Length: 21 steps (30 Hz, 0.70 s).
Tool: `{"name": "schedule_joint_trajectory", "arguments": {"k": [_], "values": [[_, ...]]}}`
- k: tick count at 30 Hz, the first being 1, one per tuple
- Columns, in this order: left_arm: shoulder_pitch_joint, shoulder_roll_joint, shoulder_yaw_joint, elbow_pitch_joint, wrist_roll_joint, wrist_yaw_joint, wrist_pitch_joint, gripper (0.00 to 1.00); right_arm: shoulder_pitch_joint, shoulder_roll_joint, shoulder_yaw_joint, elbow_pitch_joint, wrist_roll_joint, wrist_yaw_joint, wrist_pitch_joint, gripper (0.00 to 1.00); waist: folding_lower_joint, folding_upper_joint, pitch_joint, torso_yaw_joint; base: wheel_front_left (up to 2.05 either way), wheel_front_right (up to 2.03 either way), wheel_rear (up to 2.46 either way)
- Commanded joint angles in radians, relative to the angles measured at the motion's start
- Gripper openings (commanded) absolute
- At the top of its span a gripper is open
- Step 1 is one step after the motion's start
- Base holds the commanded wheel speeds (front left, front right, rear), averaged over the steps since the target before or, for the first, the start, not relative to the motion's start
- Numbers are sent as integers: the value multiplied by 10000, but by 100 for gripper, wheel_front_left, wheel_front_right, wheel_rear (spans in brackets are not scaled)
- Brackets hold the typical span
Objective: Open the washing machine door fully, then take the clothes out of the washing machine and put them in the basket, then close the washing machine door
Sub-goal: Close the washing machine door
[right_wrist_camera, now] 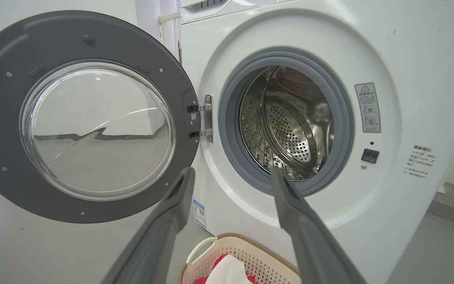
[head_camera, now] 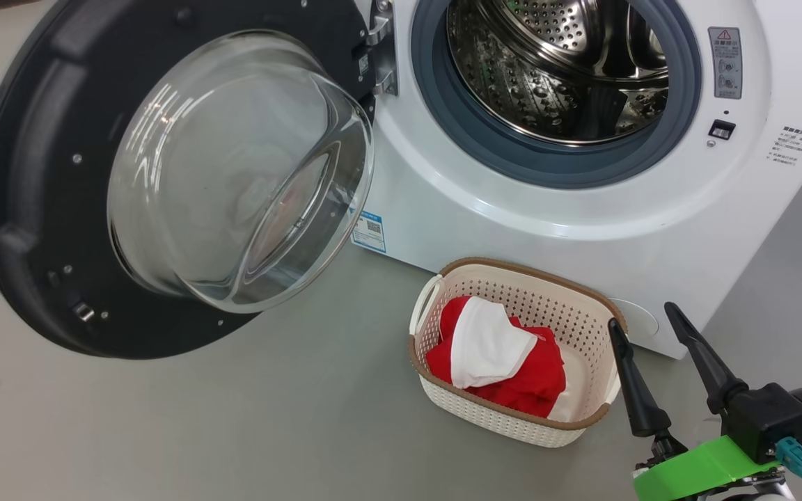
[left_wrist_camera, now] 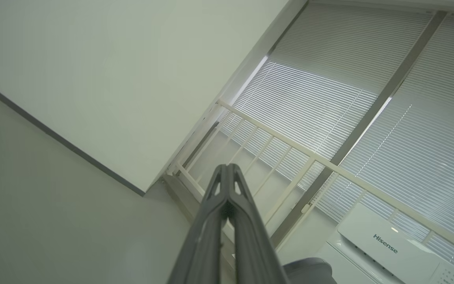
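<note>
Clothes (head_camera: 491,348) lie in the basket (head_camera: 533,299), left of the right gripper's (head_camera: 641,314) wide jaws; left gripper's (left_wrist_camera: 227,167) jaws pinched together, seemingly empty.

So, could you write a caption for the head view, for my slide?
Washing machine door open; red and white clothes lie in the basket; right gripper open at lower right.

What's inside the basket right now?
Red and white clothes lie piled in the basket, the white on top. Anything beneath them, and much of the basket's bottom, is covered.
</note>
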Motion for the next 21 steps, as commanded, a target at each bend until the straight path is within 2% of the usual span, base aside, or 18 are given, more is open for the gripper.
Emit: {"name": "schedule_joint_trajectory", "arguments": {"k": [1,3,8,12,16,21], "values": [[-597,518,505,216,-456,67,392,0,-271,-112,200,-338,-93,63,61,100,0,0,37,-46,0,0,0],[-1304,457,1019,1050,-1398,261,1041,0,-229,-112,176,-391,-115,63,106,100,0,0,34,-65,0,0,0],[-2482,644,1586,2975,-2721,794,2632,0,-191,-112,176,-478,-142,63,230,100,0,0,-79,-119,0,0,0],[-2985,858,1538,4061,-3212,1046,3941,0,-177,-112,181,-539,-142,63,283,100,0,0,-148,-144,0,0,0],[-3248,958,1410,4741,-3512,1047,4947,0,-166,-112,231,-575,-168,63,326,100,0,0,-194,-195,0,0,0],[-3237,1042,1152,5254,-3463,980,5454,0,-199,-112,304,-579,-192,63,343,100,0,0,-191,-353,0,0,0]]}}
